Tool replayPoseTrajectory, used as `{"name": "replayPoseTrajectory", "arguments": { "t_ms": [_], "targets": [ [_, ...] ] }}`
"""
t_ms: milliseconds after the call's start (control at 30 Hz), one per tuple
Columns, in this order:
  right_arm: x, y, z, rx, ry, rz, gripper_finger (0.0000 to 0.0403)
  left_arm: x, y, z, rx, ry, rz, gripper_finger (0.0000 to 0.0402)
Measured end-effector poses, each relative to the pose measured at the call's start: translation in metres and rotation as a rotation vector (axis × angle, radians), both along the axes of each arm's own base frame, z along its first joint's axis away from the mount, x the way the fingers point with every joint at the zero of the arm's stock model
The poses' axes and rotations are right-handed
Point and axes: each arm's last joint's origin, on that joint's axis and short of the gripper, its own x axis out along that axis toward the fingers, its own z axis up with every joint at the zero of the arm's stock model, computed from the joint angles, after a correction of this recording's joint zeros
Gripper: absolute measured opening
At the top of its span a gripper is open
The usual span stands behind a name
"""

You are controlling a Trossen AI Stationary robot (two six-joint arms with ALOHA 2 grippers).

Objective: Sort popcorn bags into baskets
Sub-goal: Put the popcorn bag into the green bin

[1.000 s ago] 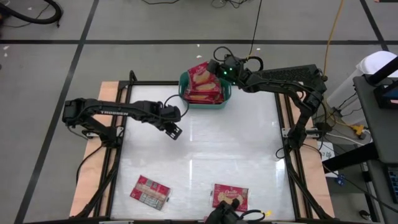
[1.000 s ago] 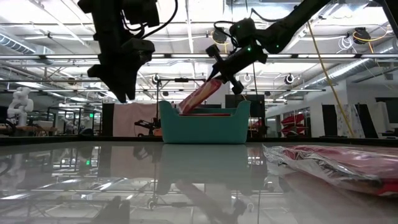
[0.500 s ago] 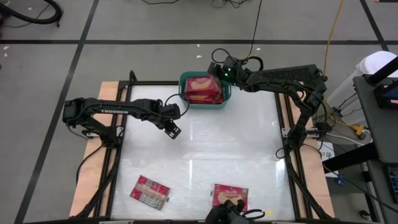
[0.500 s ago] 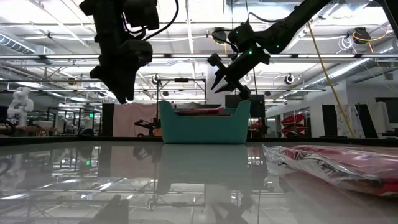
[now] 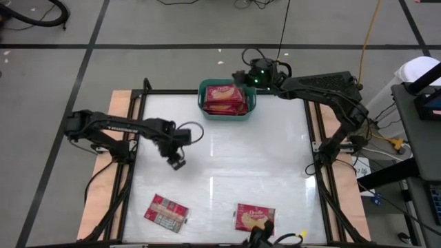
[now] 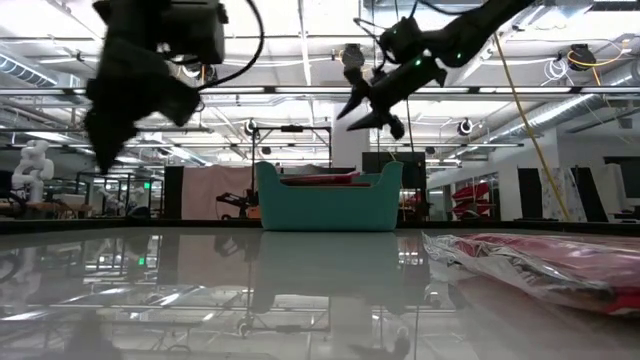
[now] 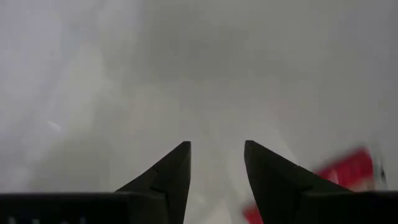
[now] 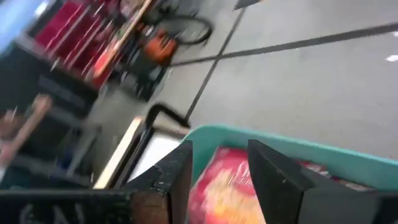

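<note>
teal basket (image 5: 203, 100) sits at the far edge of the table (image 5: 227, 165), centred. red popcorn bags stacked inside it (image 5: 224, 98), top one face up with the popcorn picture showing; from the low view only a red sliver shows above the rim (image 6: 325, 179)

right gripper (image 5: 242, 76) hangs in the air just beside the basket's far right corner, above rim height in the low view (image 6: 365, 105). its fingers are parted with a clear gap and nothing between them; right wrist view looks past them onto the basket rim (image 8: 292, 149) and the top bag (image 8: 224, 186)

left gripper (image 5: 177, 162) is over the left-middle of the table, well apart from the basket, raised off the surface. left wrist view: fingers (image 7: 168, 177) apart at a moderate gap, empty, bare table below, blurred red patch at the frame edge (image 7: 342, 169)

two bags lie loose on the near side of the table: one near left, tilted (image 5: 166, 212); one near centre (image 5: 255, 218). low view shows a bag lying flat close to the camera (image 6: 540, 255)
</note>
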Motion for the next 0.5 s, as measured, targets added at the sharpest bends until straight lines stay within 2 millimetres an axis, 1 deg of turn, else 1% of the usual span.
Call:
{"name": "replayPoseTrajectory", "arguments": {
  "t_ms": [67,133,233,300,400,500],
  "targets": [
    [-0.003,0.007,0.007,-0.026,0.031,0.075,0.0148,-0.009,-0.013,-0.004,-0.068,0.027,-0.018,0.0152],
    [-0.007,0.016,0.013,-0.044,0.072,0.142,0.0148,-0.016,-0.027,-0.004,-0.107,0.026,-0.050,0.0152],
    [-0.013,0.030,0.020,-0.060,0.141,0.200,0.0148,-0.028,-0.050,-0.003,-0.130,0.042,-0.118,0.0153],
    [-0.017,0.040,0.024,-0.059,0.185,0.234,0.0148,-0.034,-0.067,0.001,-0.135,0.017,-0.189,0.0161],
    [-0.022,0.054,0.029,-0.069,0.244,0.301,0.0148,-0.041,-0.093,0.006,-0.151,-0.041,-0.304,0.0193],
    [-0.025,0.066,0.032,-0.081,0.289,0.357,0.0148,-0.048,-0.121,0.007,-0.147,-0.113,-0.440,0.0240]
  ]
}}
